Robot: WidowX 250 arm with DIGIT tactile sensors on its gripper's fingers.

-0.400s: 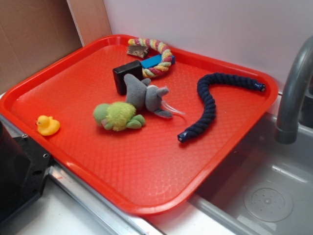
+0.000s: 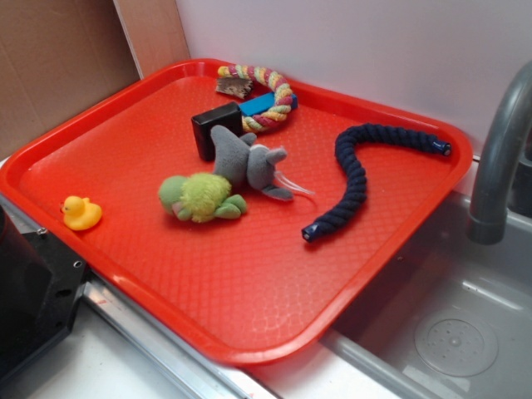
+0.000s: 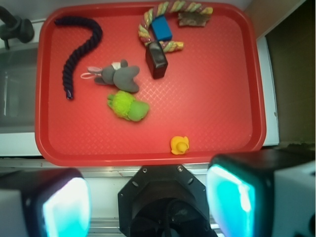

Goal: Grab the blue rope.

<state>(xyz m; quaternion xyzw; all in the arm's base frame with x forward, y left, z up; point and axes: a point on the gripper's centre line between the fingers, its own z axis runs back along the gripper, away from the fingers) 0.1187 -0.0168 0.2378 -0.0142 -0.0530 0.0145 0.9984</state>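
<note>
High above the near edge of the red tray (image 3: 256,98), the pincer (image 3: 148,202) hangs with its two pads spread wide, nothing between them, one pad low at the left of the wrist view and the other low at the right. The blue rope (image 3: 81,49) lies at about ten o'clock on the tray from this view, curled like a hook: one end near the far left corner, the body bending round and running down to a capped end (image 3: 69,95) near the left rim. It sits well apart from the pincer, so the reach is not yet begun.

Here is the job as I judge it: travel out toward ten o'clock and come down over the straight run of the rope, the stretch below the bend. There the rope lies clear, with bare tray on both sides. The grey mouse toy (image 3: 117,76) is just beside it at three o'clock, its pale tail (image 3: 90,75) reaching near the rope, so aim below the tail. Turn the pads across the rope, not along it, and sink them low enough to straddle the thick twist before closing. The green plush (image 3: 127,106), the black block (image 3: 157,60), the striped rope (image 3: 163,22) and the yellow duck (image 3: 179,145) all sit off the path.
</note>
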